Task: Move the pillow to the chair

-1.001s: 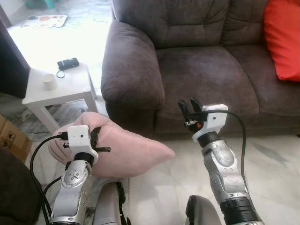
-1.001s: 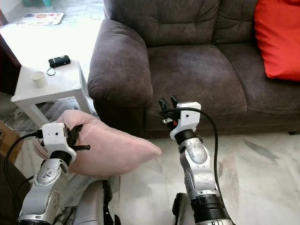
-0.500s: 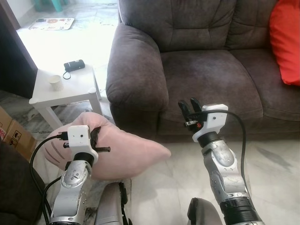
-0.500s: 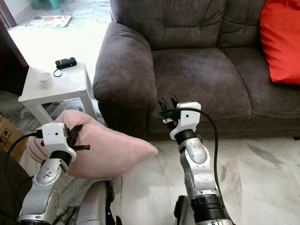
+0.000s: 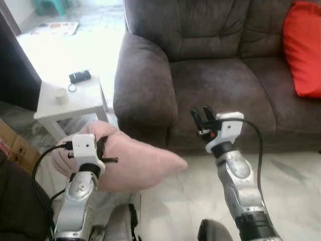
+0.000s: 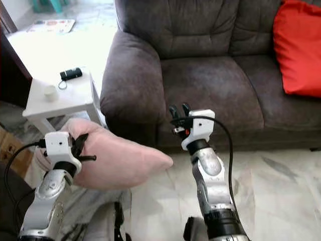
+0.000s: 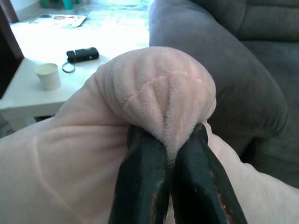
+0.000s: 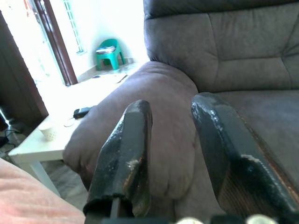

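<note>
Pink and plush, the pillow (image 5: 133, 160) hangs above the pale marble floor (image 5: 291, 186), just in front of the brown sofa (image 5: 215, 65) and low before its near armrest. The left gripper (image 7: 168, 158) holds it by one bunched corner: in the left wrist view the two black fingers (image 7: 142, 177) are pressed together with a fold of the pink fabric squeezed between them, and the corner bulges out in a rounded knob above the tips. The rest of the pillow trails toward the sofa's front edge, ending in a pointed corner near the right arm.

The right gripper (image 6: 179, 111) is raised in front of the sofa's seat cushion, touching nothing. In the right wrist view its fingers (image 8: 126, 154) stand spread, with the sofa's armrest showing through the gap between them.

Beside the sofa's armrest, on the side away from the seat, stands a small white side table (image 5: 75, 103). On it sit a white cup (image 5: 60, 95) and, farther back, a dark case with a loop strap (image 5: 79, 76). A red cushion (image 5: 303, 47) leans against the sofa's backrest at the end far from the table. Beyond the table, on the bright floor behind the sofa's armrest, lies a patterned mat (image 5: 47, 28), and a green stool (image 8: 108, 52) stands farther off still.
</note>
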You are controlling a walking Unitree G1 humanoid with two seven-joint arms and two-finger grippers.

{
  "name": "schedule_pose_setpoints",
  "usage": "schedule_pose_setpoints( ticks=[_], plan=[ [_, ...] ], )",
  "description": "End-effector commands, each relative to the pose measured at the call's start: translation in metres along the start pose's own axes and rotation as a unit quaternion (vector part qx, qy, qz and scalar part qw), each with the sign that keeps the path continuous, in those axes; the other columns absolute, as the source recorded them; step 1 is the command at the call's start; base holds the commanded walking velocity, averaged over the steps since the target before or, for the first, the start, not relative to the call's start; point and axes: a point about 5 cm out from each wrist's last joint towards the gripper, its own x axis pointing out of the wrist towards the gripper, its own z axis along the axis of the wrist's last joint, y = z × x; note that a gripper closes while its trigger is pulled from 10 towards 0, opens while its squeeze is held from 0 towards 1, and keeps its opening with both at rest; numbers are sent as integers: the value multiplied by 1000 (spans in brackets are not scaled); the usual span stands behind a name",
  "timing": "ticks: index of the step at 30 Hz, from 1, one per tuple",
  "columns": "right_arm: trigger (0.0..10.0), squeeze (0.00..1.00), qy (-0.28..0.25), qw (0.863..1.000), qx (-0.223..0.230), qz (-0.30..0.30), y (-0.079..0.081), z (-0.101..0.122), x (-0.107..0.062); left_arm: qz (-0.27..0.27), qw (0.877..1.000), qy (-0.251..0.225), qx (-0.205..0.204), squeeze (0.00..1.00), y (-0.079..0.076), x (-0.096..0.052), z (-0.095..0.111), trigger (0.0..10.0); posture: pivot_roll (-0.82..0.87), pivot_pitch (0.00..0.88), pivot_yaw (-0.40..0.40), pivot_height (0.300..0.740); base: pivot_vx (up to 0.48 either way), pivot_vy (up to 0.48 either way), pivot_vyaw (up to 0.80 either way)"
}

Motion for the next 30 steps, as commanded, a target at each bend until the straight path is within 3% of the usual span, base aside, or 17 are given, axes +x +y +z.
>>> schedule_pose_setpoints(
  ticks=[1, 7, 30],
  plan=[
    [10000, 0, -2, 1000, 3, 1, 1, -1, -1, -5, 998, -54, 16, 0, -1, 2, 24, 10000, 75, 66, 2, 709, 0, 0, 0],
    [10000, 0, -2, 1000, 5, 2, 2, -1, -1, -6, 998, -53, 16, 0, -1, 2, 24, 10000, 77, 64, 0, 740, 0, 0, 0],
    [10000, 0, -24, 1000, 3, 2, 2, 6, 3, -6, 998, -58, 12, 0, -2, 4, 26, 10000, 80, 52, -2, 740, 0, 0, 0]
  ],
)
